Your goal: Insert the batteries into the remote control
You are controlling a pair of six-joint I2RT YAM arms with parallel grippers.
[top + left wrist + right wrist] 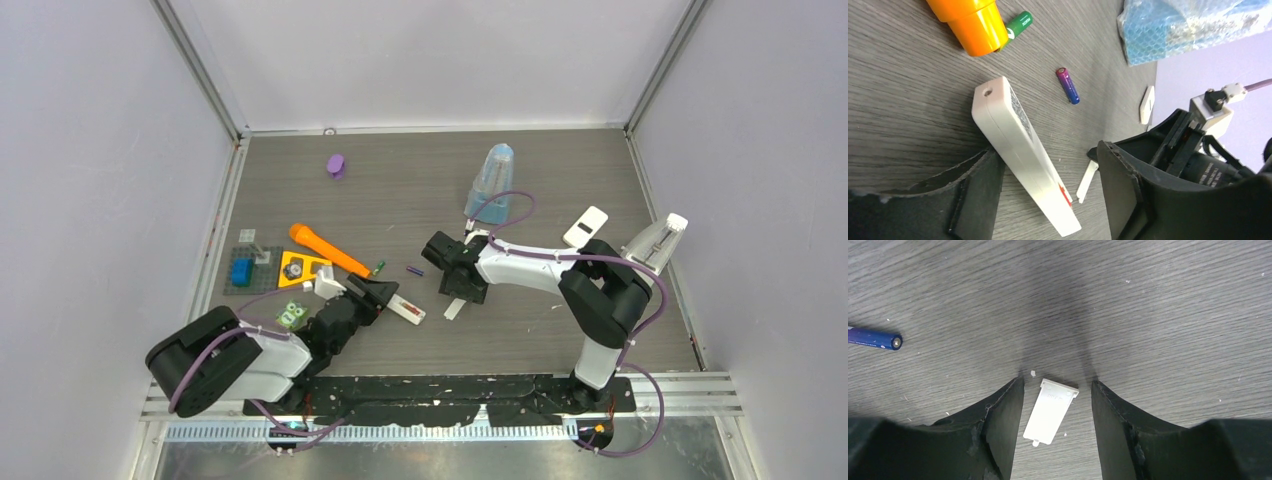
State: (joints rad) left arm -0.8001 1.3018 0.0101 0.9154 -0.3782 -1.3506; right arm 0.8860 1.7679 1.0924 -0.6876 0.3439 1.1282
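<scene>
Remote [1020, 155]: a white bar lying on the table [908, 100], aslant between the jaws of your left gripper [1048, 152], which stand wide apart. One long edge lies against or just beside one finger [973, 195], and you cannot tell which. The other finger stands clear of the remote. Its end nearest the camera carries a red mark and stops just short of the frame's lower edge. Its upper face is foreshortened and its markings are too blurred to read.

Purple battery [1068, 85]: on the table ahead of the left jaws, beside the remote's far end and apart from it. In the right wrist view it lies well out to one side of the right jaws, cut off by the frame edge.

Green battery [1019, 24]: farther ahead of the left jaws. One end is hidden behind the rim of an orange tube [973, 22], whose upper part is cut off.

Right gripper [1057, 384]: jaws apart, straddling a small white cover [1050, 412] that lies flat between them, nearer one finger, with table showing on both sides. From above, the gripper hides part of the cover.

Bag [1188, 25]: blue mesh, beyond the left jaws, cropped at the top edge, its contents unclear.
</scene>
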